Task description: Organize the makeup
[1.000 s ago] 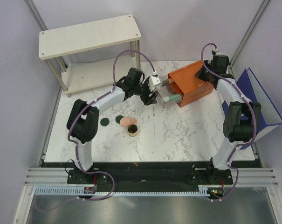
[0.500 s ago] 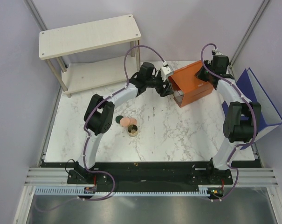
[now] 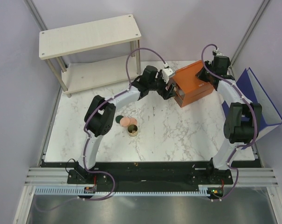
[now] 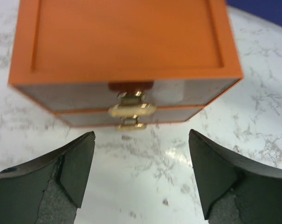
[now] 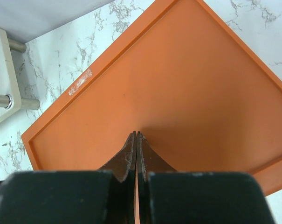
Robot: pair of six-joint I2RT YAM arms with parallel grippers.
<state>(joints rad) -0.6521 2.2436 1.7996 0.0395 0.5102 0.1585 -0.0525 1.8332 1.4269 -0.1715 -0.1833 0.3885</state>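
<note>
The orange drawer box stands at the back right, both its drawers shut, gold handles facing my left gripper. My left gripper is open and empty just in front of those handles. My right gripper is shut, its tips resting on the box's top. On the table lie a dark green disc, two overlapping peach-pink discs and a gold-rimmed jar. The second green disc is hidden behind my left arm. No tubes show.
A white two-level shelf stands at the back left; its leg shows in the right wrist view. A blue bin sits at the right table edge. Bare marble lies in front of the box.
A second ago the upper drawer stood open with a mint-green tube in it. My left gripper moved right against it, and the drawer is now shut. The right arm stayed put.
</note>
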